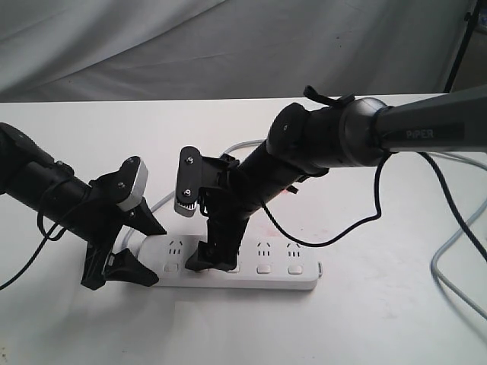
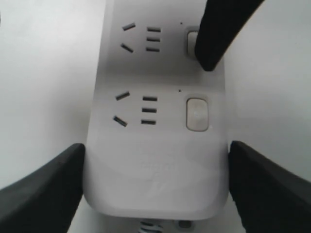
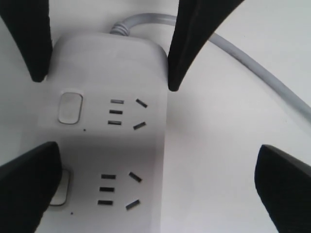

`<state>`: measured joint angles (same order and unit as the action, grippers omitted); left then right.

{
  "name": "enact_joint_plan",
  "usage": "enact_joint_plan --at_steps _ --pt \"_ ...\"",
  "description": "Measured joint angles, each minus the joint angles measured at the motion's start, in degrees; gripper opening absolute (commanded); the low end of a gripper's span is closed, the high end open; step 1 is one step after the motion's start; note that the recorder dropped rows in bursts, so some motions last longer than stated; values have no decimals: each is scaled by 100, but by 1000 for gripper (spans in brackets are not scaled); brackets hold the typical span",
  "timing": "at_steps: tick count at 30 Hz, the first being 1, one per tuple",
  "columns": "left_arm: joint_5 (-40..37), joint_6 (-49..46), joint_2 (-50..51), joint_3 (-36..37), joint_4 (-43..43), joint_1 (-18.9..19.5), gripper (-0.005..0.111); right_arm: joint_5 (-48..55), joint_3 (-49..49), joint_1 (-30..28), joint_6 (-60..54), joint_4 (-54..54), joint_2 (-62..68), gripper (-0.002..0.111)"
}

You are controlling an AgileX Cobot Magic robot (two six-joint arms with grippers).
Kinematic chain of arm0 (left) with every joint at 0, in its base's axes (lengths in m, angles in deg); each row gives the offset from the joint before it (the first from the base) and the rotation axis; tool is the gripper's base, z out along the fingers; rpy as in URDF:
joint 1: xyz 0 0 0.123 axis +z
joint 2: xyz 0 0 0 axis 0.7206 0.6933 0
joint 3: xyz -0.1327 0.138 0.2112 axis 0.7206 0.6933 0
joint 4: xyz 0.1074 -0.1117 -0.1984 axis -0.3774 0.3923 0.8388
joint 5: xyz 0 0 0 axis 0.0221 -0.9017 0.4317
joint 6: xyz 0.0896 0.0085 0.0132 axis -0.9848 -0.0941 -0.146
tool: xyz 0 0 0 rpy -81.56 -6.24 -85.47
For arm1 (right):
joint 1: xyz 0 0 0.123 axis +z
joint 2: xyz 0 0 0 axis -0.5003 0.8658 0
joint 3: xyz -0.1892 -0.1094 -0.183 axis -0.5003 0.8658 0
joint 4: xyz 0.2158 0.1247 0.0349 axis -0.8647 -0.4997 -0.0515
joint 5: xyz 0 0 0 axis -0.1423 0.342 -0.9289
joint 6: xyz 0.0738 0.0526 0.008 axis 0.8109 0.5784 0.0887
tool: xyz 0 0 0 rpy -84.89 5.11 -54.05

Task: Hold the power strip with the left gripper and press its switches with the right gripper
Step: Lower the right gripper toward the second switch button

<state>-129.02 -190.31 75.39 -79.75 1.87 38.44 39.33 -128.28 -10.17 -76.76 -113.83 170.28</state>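
Observation:
The white power strip (image 1: 278,258) lies flat near the table's front, and its grey cord (image 3: 252,63) leaves from the left end. My left gripper (image 1: 156,255) is shut on that end. In the left wrist view its black fingers (image 2: 53,187) touch both long sides of the power strip (image 2: 155,160). My right gripper (image 1: 213,262) stands over the second socket group, fingers spread wide. One of its fingertips (image 3: 26,189) rests on the second switch (image 3: 62,188), with the other off the strip over bare table. The first switch (image 2: 198,114) is uncovered.
The white table (image 1: 380,319) runs under everything, with a grey cloth backdrop (image 1: 228,46) behind. A black cable (image 1: 365,220) sags from the right arm. A grey cord loop (image 1: 449,251) lies at the right edge.

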Motion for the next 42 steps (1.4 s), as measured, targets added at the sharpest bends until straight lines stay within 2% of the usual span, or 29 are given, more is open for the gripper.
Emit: enact_joint_plan --at_steps 8,19,42 --pt "0 0 0 0 0 0 14 0 12 10 9 15 -93 105" --pt "0 0 0 0 0 0 14 110 39 10 240 123 -856 105" --pt "0 0 0 0 0 0 14 5 192 10 599 700 -856 105"
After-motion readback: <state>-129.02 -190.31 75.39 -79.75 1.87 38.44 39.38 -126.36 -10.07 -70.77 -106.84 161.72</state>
